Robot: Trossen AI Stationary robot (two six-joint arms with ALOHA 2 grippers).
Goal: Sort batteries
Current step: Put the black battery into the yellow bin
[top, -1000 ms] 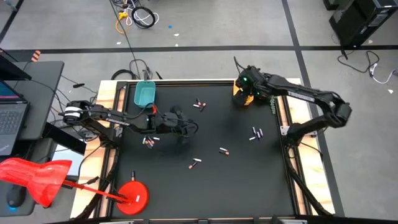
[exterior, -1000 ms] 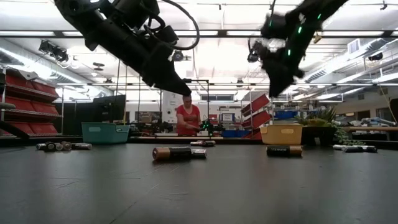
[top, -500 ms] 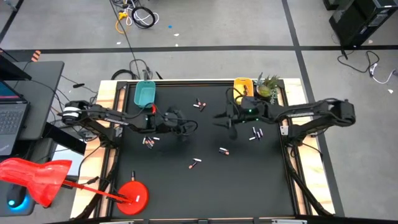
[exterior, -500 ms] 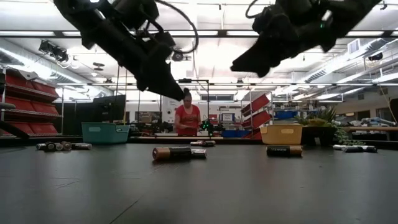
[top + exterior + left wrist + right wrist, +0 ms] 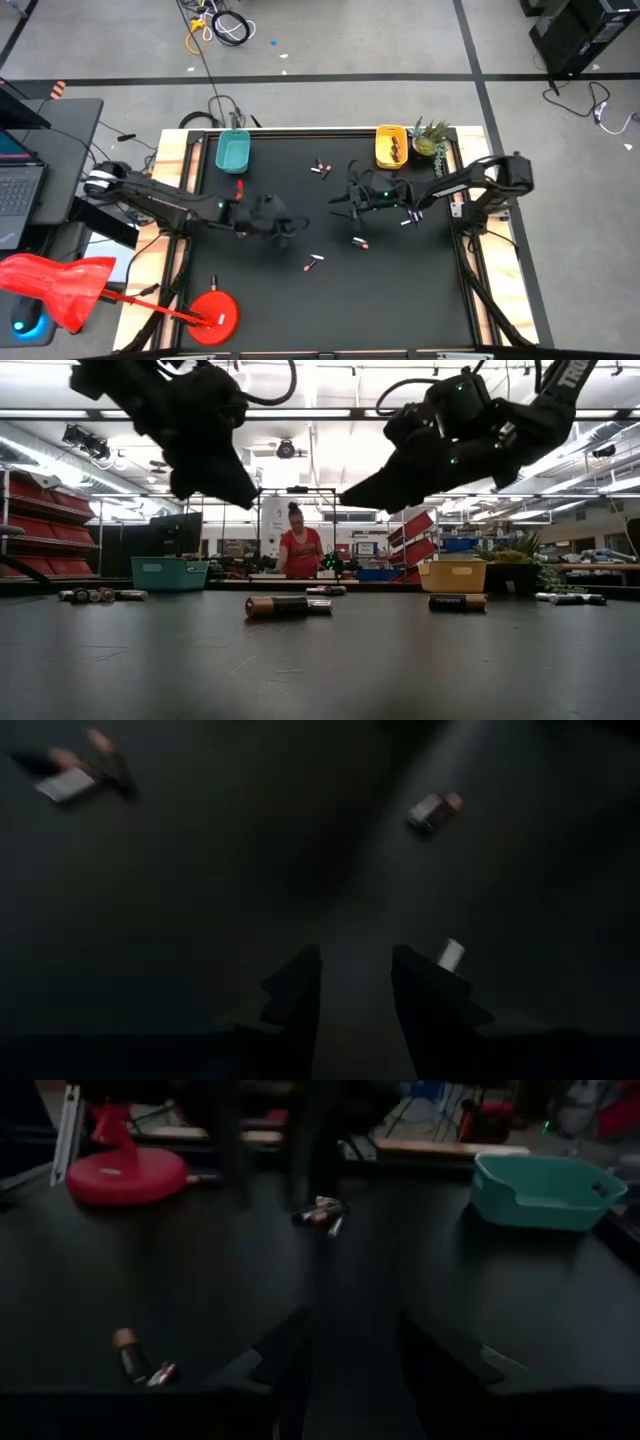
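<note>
On the black table [image 5: 400, 290], batteries [image 5: 314, 263] lie scattered between the arms. The right gripper [image 5: 338, 203] has swung from the yellow tray [image 5: 390, 146] to mid-table, fingers [image 5: 290, 1355] apart, empty; the left gripper [image 5: 290, 226], likewise open and empty, has edged nearer.

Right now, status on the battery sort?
Left hand open, empty, mid-mat. Right hand open, empty, above mat. Batteries loose on mat; some in yellow tray. Nothing blocking.
</note>
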